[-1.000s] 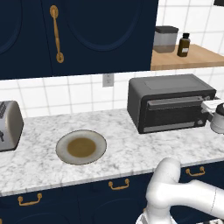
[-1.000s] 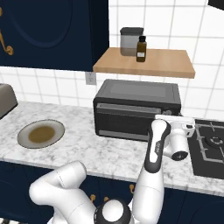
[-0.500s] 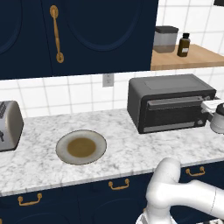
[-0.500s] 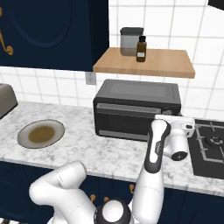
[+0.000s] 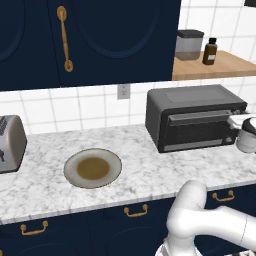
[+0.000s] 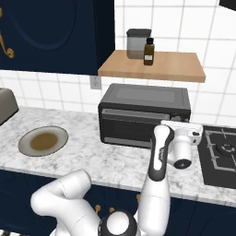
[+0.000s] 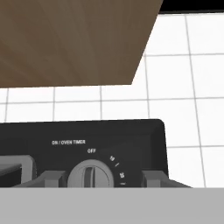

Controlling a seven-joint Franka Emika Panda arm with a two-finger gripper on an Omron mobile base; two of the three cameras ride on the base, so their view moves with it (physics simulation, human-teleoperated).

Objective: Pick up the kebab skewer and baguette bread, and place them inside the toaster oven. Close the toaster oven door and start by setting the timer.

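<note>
Toaster oven (image 5: 194, 118) standing on the marble worktop (image 5: 150, 175) against the tiled wall, door (image 6: 138, 126) shut, horizontal bar handle across its top edge. Kebab skewer and baguette bread not discernible on the worktop. Round plate (image 5: 93, 168) with a brown centre lying on the worktop well left of the oven, bare of food. Silver two-slot toaster (image 5: 10, 144) at the far left edge of the left base view. Wooden shelf (image 6: 152, 65) mounted above the oven, carrying a grey canister (image 6: 137, 44) and a dark bottle (image 6: 148, 51) just beside it. Gas hob (image 6: 220, 154) to the right of the oven in the right base view. Gripper (image 7: 100, 178) held level at the oven's right front end, directly before the timer knob (image 7: 91, 175), marked "ON / OVEN TIMER" with "OFF" above it. Fingers (image 7: 49, 179) set one to each side of the knob, spread clearly wider than the knob; actual contact with it not determinable. Knob pointer bar upright, directly below the "OFF" mark.
</note>
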